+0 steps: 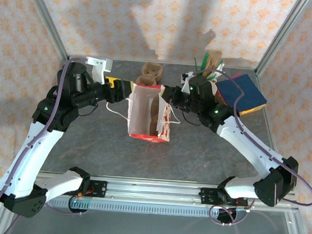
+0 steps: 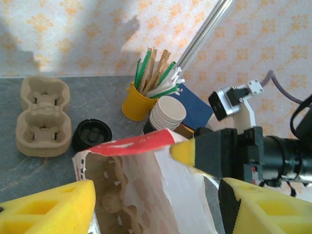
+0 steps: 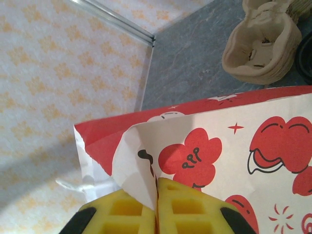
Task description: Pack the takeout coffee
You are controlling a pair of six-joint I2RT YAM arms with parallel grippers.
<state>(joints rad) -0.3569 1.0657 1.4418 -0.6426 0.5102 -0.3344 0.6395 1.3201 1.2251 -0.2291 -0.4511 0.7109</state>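
Just beyond the far rim of the red bag (image 2: 165, 185), the takeout coffee (image 2: 91, 134) stands upright on the worktop (image 2: 97, 97), lid on, beside the pulp carrier (image 2: 41, 117). It lies ahead and right of the left end effector (image 2: 157, 200), whose fingers stand apart astride the bag's mouth. The right end effector (image 3: 157, 187) is pinched together on the bag's edge, so the left arm looks freer to reach.

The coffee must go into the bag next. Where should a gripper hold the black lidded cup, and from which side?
Probably from above, gripping across the round lid rim of the takeout coffee: it stands upright, with pulp carrier and red bag close beside it.
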